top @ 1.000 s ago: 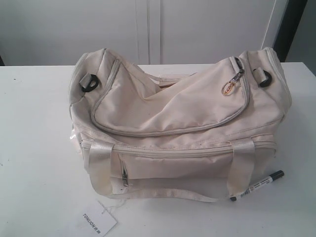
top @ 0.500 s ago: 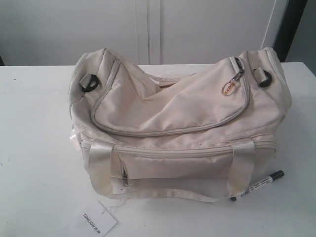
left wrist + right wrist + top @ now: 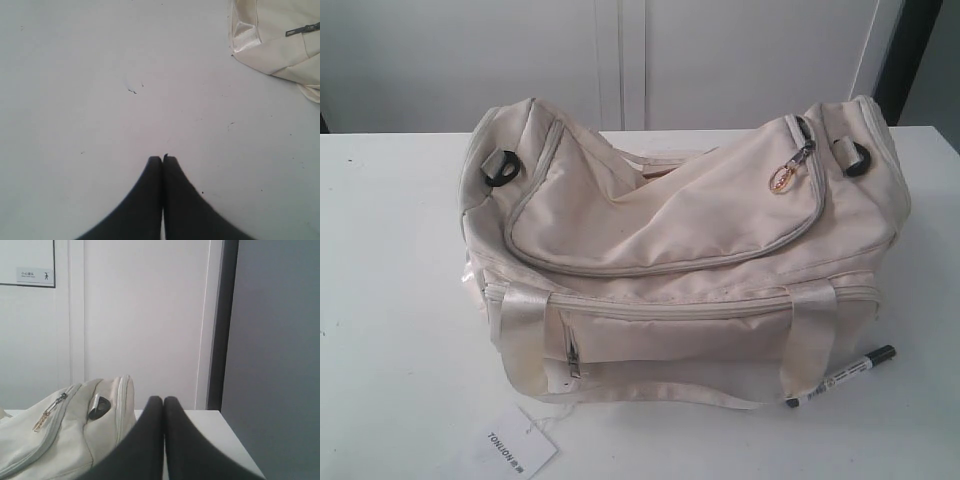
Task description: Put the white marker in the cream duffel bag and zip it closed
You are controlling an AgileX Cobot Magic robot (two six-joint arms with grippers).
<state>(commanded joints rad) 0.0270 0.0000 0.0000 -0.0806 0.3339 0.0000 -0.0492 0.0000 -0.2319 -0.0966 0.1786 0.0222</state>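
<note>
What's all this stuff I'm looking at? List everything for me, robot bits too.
cream duffel bag: one, cream, middle of the table
gold ring pull: one, gold, on the bag's top zipper, right end
white marker: one, white with black cap, on the table by the bag's front right corner
paper tag: one, white, printed TONLION, by the bag's front left corner
table: one, white, under everything
left gripper: one, black, shut, over bare table beside the bag
right gripper: one, black, shut, by the bag's end
</note>
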